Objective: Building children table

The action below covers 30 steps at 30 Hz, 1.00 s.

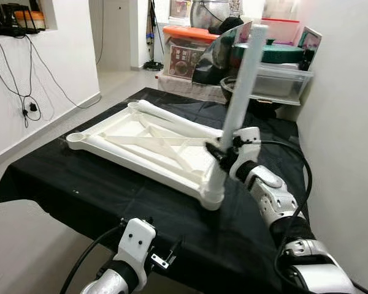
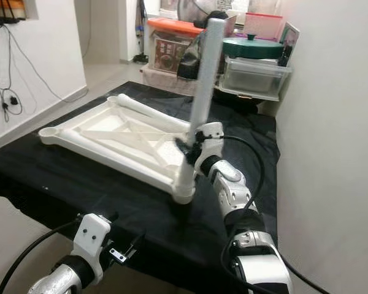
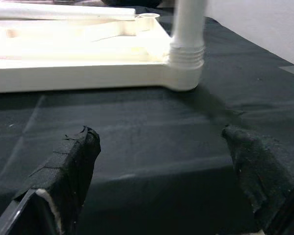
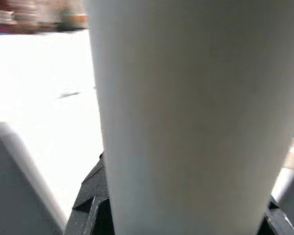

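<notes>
While the head views give the whole layout, the wrist views give the close detail: centre frame, a white tabletop (image 1: 148,144) lies upside down on a black cloth (image 1: 80,190) covering a work surface, with one white leg (image 1: 236,110) standing nearly upright in the near right corner socket and a second leg (image 1: 175,120) lying along the tabletop's far edge. Right gripper (image 1: 216,152) sits mid-frame, fingers clamped round the standing leg low on its shaft, just above the socket; right wrist view is a blurred close-up of that leg (image 4: 191,112) with black finger pads (image 4: 90,193) pressed at its sides, which the head views can't resolve. Left gripper (image 1: 165,256) is at lower centre of the head view, hovering off the near edge of the cloth, holding nothing; left wrist view shows its two black padded fingers (image 3: 68,166) spread wide apart, and past them the ribbed collar of the leg (image 3: 186,51) seated in the tabletop corner (image 3: 152,58), a joint detail the head views only show small. Head views alone show the background: upper right, a clear plastic bin (image 1: 276,79) with a dark green lidded pot (image 1: 276,52) on top, contents of the bin unclear; upper centre, a clear box with an orange lid (image 1: 187,49), something printed inside but can't tell what. Upper left, cables (image 1: 15,79) hang down a white wall (image 1: 49,73).
</notes>
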Motion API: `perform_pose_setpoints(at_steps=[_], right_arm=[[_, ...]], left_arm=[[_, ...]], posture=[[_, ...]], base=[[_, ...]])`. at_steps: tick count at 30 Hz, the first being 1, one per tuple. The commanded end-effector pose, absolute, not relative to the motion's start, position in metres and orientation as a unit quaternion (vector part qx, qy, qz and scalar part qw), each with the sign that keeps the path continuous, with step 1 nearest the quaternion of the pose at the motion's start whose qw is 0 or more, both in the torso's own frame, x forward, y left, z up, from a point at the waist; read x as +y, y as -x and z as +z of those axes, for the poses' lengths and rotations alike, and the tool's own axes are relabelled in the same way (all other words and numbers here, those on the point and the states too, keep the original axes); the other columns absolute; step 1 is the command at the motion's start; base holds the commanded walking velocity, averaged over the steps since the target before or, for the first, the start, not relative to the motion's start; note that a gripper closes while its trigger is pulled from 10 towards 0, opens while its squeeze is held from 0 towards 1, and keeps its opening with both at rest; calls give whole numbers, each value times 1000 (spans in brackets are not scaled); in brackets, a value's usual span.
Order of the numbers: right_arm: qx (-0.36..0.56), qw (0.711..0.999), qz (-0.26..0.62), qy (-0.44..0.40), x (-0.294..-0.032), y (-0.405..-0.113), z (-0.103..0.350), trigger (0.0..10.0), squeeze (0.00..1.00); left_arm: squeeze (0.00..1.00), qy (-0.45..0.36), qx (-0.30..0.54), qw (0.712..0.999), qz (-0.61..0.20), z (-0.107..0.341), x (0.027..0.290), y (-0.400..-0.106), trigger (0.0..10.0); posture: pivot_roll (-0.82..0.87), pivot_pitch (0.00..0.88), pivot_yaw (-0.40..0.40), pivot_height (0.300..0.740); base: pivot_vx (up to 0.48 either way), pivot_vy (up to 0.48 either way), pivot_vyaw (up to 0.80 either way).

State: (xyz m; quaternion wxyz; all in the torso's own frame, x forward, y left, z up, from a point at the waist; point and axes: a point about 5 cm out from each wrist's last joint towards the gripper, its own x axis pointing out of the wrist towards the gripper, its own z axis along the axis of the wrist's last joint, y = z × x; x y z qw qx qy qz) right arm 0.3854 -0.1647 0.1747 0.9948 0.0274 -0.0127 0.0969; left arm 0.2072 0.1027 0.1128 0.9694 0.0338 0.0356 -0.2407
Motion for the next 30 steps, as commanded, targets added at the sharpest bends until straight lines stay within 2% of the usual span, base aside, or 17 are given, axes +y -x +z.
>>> perform_pose_setpoints(at_steps=[1, 2, 4, 5, 8, 9, 10, 11, 13, 14, 15, 16, 17, 24, 25, 26, 30], right_arm=[[27, 999, 20, -14, -188, -380, 154, 0, 0], [29, 997, -74, -23, -195, -376, 153, 0, 0], [29, 997, -74, -23, -195, -376, 153, 0, 0], [31, 987, -150, -43, -194, -370, 151, 0, 0], [31, 987, -150, -43, -194, -370, 151, 0, 0], [35, 979, -191, -67, -183, -366, 149, 0, 0], [35, 979, -191, -67, -183, -366, 149, 0, 0], [35, 977, -191, -88, -166, -366, 150, 824, 0], [35, 977, -191, -88, -166, -366, 150, 824, 0], [34, 982, -151, -105, -147, -370, 151, 10000, 0], [34, 982, -151, -105, -147, -370, 151, 10000, 0], [21, 987, -118, -105, -135, -372, 154, 10000, 0], [-6, 993, -65, -100, -131, -373, 158, 10000, 1000], [-36, 996, -17, -81, -133, -374, 162, 10000, 1000], [-41, 997, 19, -70, -143, -376, 165, 10000, 0], [-41, 997, 19, -70, -143, -376, 165, 10000, 0], [-33, 987, 114, -105, -160, -381, 172, 10000, 0]], left_arm=[[0, -35, 34, 969, -243, 113, 102, -209, 10000], [0, -36, 33, 969, -243, 113, 102, -209, 10000], [0, -36, 33, 969, -243, 113, 102, -209, 10000], [0, -37, 33, 969, -243, 113, 101, -209, 10000], [0, -37, 33, 969, -243, 113, 101, -209, 10000], [0, -37, 32, 969, -243, 113, 101, -209, 10000], [0, -37, 32, 969, -243, 113, 101, -209, 10000], [0, -38, 31, 969, -243, 114, 101, -209, 10000], [0, -38, 31, 969, -243, 114, 101, -209, 10000], [0, -38, 32, 969, -243, 114, 101, -208, 10000], [0, -38, 32, 969, -243, 114, 101, -208, 10000], [0, -37, 32, 969, -243, 114, 101, -208, 10000], [0, -37, 32, 969, -243, 113, 100, -208, 10000], [0, -36, 32, 969, -244, 113, 100, -209, 10000], [0, -36, 33, 969, -243, 113, 100, -209, 10000], [0, -36, 33, 969, -243, 113, 100, -209, 10000], [0, -36, 33, 969, -243, 111, 100, -210, 10000]], posture=[[220, 0, -96, 740], [219, 0, -96, 740], [219, 0, -96, 740], [220, 0, -98, 740], [220, 0, -98, 740], [223, 0, -100, 740], [223, 0, -100, 740], [225, 0, -102, 740], [225, 0, -102, 740], [228, 0, -102, 740], [228, 0, -102, 740], [228, 0, -102, 740], [219, 0, -102, 740], [220, 0, -103, 740], [217, 0, -104, 740], [217, 0, -104, 740], [206, 0, -97, 740]], base=[[0, 0, 0], [0, 0, 0], [0, 0, 0], [0, 0, 0], [0, 0, 0], [0, 0, 0], [0, 0, 0], [0, 0, 0], [0, 0, 0], [0, 0, 0], [0, 0, 0], [0, 0, 0], [0, 0, 0], [0, 0, 0], [0, 0, 0], [0, 0, 0], [0, 0, 0]])
